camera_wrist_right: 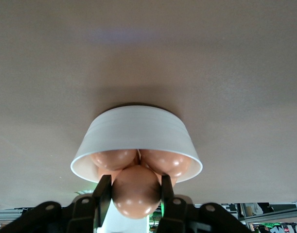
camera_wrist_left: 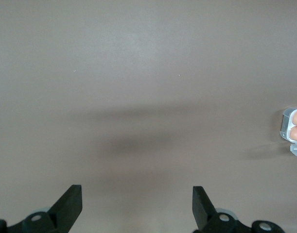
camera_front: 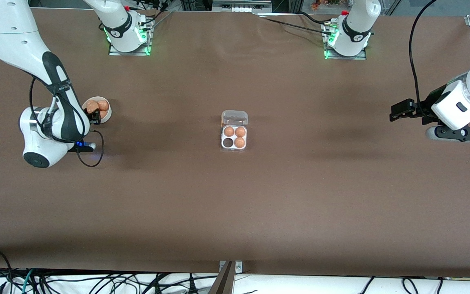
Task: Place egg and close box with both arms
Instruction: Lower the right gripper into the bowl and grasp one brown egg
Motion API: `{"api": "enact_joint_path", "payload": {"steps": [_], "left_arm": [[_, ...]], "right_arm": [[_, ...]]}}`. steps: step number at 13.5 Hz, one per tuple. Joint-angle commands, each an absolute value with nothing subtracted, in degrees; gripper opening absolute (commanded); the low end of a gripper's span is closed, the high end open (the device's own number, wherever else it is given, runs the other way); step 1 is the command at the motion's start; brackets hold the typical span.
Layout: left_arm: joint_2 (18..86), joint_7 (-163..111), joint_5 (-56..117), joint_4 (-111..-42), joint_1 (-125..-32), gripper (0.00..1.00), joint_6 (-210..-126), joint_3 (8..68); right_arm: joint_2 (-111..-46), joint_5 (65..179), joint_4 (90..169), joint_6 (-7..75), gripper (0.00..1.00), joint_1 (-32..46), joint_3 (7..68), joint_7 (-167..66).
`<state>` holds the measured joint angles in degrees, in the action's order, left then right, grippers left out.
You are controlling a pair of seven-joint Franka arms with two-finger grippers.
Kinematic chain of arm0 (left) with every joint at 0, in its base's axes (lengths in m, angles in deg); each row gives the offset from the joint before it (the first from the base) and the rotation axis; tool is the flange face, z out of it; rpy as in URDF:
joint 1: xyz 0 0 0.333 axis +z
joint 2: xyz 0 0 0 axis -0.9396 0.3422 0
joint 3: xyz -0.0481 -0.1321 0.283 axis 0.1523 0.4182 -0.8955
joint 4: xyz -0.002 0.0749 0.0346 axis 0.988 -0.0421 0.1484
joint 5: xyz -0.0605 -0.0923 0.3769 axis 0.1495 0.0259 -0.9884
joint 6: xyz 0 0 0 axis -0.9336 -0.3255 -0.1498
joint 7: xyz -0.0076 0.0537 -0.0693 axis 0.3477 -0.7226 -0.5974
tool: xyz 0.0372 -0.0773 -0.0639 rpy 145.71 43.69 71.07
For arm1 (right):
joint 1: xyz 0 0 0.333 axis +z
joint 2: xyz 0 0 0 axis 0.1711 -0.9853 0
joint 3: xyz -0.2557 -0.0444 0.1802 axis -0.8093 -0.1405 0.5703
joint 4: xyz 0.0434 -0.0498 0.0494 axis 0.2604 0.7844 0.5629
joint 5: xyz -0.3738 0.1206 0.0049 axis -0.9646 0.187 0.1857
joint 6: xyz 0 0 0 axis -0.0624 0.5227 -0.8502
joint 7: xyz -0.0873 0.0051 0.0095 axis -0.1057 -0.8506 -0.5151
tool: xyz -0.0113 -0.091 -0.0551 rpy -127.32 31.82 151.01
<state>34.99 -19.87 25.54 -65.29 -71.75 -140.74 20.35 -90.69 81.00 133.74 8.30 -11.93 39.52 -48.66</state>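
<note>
Gripping an egg (camera_wrist_right: 136,190) over the bowl (camera_wrist_right: 136,128), right claw (camera_wrist_right: 136,194); left claw (camera_wrist_left: 137,206) open.

Three eggs (camera_front: 235,135) in box (camera_front: 233,147)

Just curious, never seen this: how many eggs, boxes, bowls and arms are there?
Eggs: at least 6, one in the right hand; bowl partly hidden
Box: 1
Bowl: 1
Arms: 2
Total: at least 10

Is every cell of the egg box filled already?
No: in the front view the box holds three eggs, and the cell nearer the camera toward the right arm's end is dark and empty.
</note>
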Motion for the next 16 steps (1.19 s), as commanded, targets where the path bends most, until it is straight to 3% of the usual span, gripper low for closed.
{"api": "enact_joint_path", "payload": {"steps": [1, 8, 12, 16], "left_arm": [[34.2, -18.9, 24.2, -66.0, -71.8, 1.00, -140.5, 20.5], [34.2, -18.9, 24.2, -66.0, -71.8, 1.00, -140.5, 20.5], [34.2, -18.9, 24.2, -66.0, -71.8, 1.00, -140.5, 20.5], [34.2, -18.9, 24.2, -66.0, -71.8, 1.00, -140.5, 20.5]], "right_arm": [[-90.6, 82.1, 132.4, 7.6, 0.28, -12.0, 39.8, -48.1], [-90.2, 83.8, 129.4, 4.8, 0.22, -12.0, 39.9, -48.1], [-90.1, 83.9, 122.2, -1.2, 0.21, -11.5, 40.1, -48.1], [-90.0, 83.8, 116.0, -2.2, 0.20, -7.2, 40.0, -48.0]]}}
